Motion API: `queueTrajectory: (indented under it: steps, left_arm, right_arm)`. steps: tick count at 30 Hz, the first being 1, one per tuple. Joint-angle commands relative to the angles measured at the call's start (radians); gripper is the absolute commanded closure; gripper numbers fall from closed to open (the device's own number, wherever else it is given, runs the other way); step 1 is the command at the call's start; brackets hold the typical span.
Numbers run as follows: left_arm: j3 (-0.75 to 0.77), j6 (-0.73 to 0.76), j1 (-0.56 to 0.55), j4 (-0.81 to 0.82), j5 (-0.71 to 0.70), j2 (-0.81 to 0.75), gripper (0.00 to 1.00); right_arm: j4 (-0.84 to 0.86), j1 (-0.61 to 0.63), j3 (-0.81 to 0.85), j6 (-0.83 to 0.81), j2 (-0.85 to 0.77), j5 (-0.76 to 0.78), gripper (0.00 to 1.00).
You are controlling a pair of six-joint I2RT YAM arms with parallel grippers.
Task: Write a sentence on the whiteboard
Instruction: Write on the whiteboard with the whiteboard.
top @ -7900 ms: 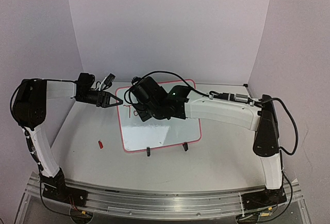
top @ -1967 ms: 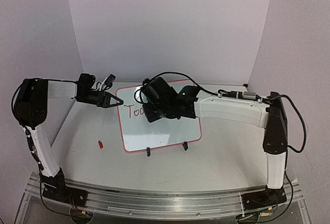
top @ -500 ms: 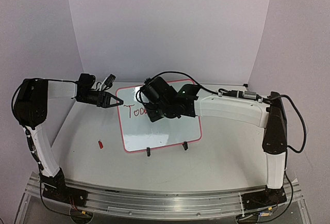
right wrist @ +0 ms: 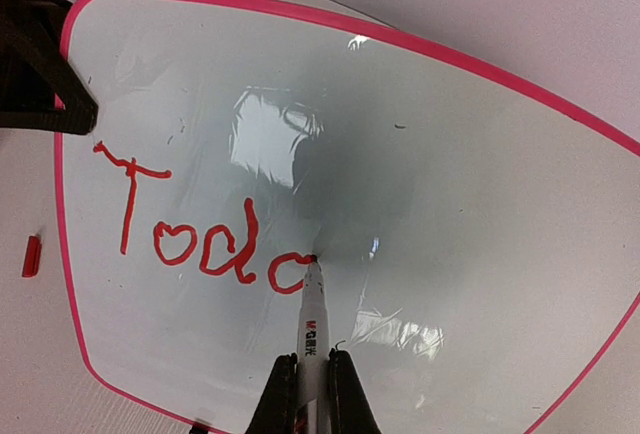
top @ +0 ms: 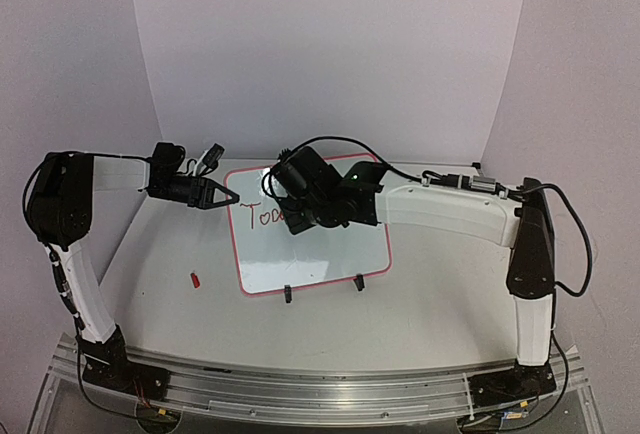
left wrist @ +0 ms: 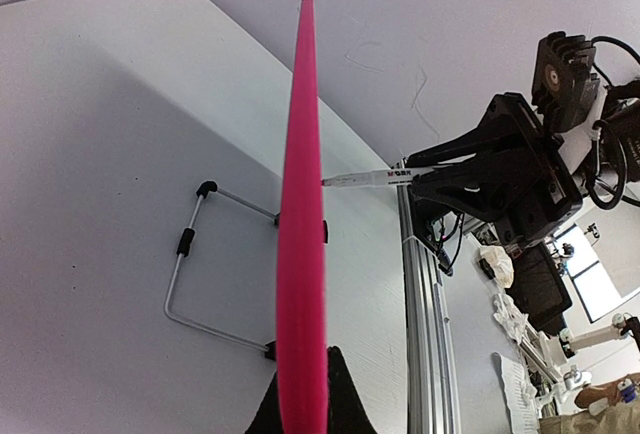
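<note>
The whiteboard (top: 312, 254), glossy white with a pink-red frame, stands tilted on the table. My left gripper (top: 233, 197) is shut on its left edge; in the left wrist view the frame (left wrist: 301, 204) runs edge-on between the jaws of that gripper (left wrist: 303, 409). My right gripper (right wrist: 308, 379) is shut on a white marker (right wrist: 311, 319) whose red tip touches the board (right wrist: 470, 174). Red writing (right wrist: 190, 234) reads "Tod" plus a part-drawn round letter. In the top view the right gripper (top: 292, 220) hangs over the board's upper left.
A red marker cap (top: 195, 279) lies on the table left of the board, also seen as the cap (right wrist: 31, 256). Two black clip feet (top: 288, 295) sit at the board's near edge. A wire stand (left wrist: 190, 254) props the back. A metal rail (top: 320, 394) runs along the near table edge.
The red writing has grown from a "T" and the start of an "o" to "Tod" and part of another letter. My right gripper has crept rightward with the marker. The left arm has not moved.
</note>
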Motion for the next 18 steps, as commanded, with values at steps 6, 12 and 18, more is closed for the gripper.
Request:
queueTrajectory:
  steps: [6, 12, 18]
  left_arm:
    - [0.003, 0.098, -0.029, -0.009, -0.059, 0.023, 1.0]
    - [0.002, 0.097, -0.029, -0.009, -0.059, 0.021, 1.0]
    - [-0.001, 0.098, -0.029, -0.008, -0.062, 0.021, 1.0]
  right_arm:
    - [0.002, -0.008, -0.042, 0.028, -0.005, 0.017, 1.0]
    - [-0.006, -0.008, -0.069, 0.049, -0.017, 0.001, 1.0]
    - [-0.011, -0.008, -0.084, 0.053, -0.024, 0.007, 1.0]
